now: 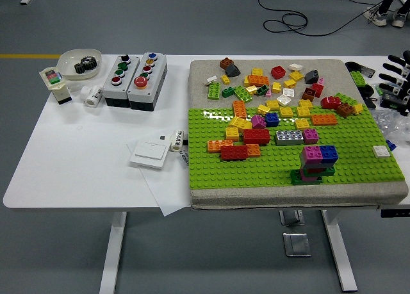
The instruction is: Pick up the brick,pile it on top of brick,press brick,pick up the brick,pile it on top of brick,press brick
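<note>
Stacked bricks [315,164] standing on green baseplate [282,169], loose bricks [275,89] lying beyond, right hand [398,76] hanging at right edge, fingers spread

The tabletop [77,172] is seen as smooth white laminate with a faint sheen. Left of the black, glossy-looking fingers [394,63], a grey mat [205,70] of rough, matt cloth-like weave is laid, and on it a green studded baseplate [256,169] of plastic, where glare is caught near its far edge. The loose bricks [269,82] and the stacked bricks [315,163] are of shiny moulded plastic; one silver brick [289,137] looks metallic. A paper sheet [160,191] appears matt, and the button boxes [136,79] are of grey plastic
</note>
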Controlling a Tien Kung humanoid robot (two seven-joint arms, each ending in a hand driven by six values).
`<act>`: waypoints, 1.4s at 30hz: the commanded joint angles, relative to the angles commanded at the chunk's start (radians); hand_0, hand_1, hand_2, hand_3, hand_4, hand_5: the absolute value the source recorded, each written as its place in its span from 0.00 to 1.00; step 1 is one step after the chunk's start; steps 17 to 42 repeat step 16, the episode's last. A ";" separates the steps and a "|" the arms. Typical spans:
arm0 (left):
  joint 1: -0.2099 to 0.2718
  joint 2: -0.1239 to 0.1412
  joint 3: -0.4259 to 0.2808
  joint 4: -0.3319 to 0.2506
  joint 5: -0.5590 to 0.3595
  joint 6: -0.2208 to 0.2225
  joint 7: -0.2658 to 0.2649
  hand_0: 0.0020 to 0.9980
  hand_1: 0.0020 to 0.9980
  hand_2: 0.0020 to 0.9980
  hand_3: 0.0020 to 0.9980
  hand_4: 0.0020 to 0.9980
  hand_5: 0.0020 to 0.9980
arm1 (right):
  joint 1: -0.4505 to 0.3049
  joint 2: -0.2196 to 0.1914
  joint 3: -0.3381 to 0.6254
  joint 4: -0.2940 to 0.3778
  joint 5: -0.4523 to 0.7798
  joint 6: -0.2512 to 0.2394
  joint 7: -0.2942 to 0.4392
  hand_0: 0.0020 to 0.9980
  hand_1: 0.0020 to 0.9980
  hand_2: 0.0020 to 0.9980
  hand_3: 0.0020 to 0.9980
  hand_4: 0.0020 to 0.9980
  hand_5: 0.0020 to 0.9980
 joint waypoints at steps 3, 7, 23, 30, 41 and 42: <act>0.001 -0.003 0.013 0.000 -0.023 -0.001 -0.008 0.62 0.73 0.69 0.55 0.57 0.62 | 0.003 -0.002 -0.001 0.000 0.002 0.003 0.004 0.84 0.81 0.85 0.84 1.00 0.87; 0.001 -0.006 0.028 -0.002 -0.048 -0.003 -0.018 0.61 0.73 0.69 0.55 0.57 0.62 | 0.007 -0.002 -0.006 -0.001 0.002 0.004 0.005 0.84 0.81 0.85 0.84 1.00 0.87; -0.002 -0.011 0.033 -0.002 -0.055 -0.006 -0.020 0.61 0.73 0.69 0.55 0.57 0.61 | 0.021 -0.009 -0.016 0.000 0.003 0.004 0.004 0.84 0.81 0.85 0.84 1.00 0.87; -0.002 -0.011 0.033 -0.002 -0.055 -0.006 -0.020 0.61 0.73 0.69 0.55 0.57 0.61 | 0.021 -0.009 -0.016 0.000 0.003 0.004 0.004 0.84 0.81 0.85 0.84 1.00 0.87; -0.002 -0.011 0.033 -0.002 -0.055 -0.006 -0.020 0.61 0.73 0.69 0.55 0.57 0.61 | 0.021 -0.009 -0.016 0.000 0.003 0.004 0.004 0.84 0.81 0.85 0.84 1.00 0.87; -0.002 -0.011 0.033 -0.002 -0.055 -0.006 -0.020 0.61 0.73 0.69 0.55 0.57 0.61 | 0.021 -0.009 -0.016 0.000 0.003 0.004 0.004 0.84 0.81 0.85 0.84 1.00 0.87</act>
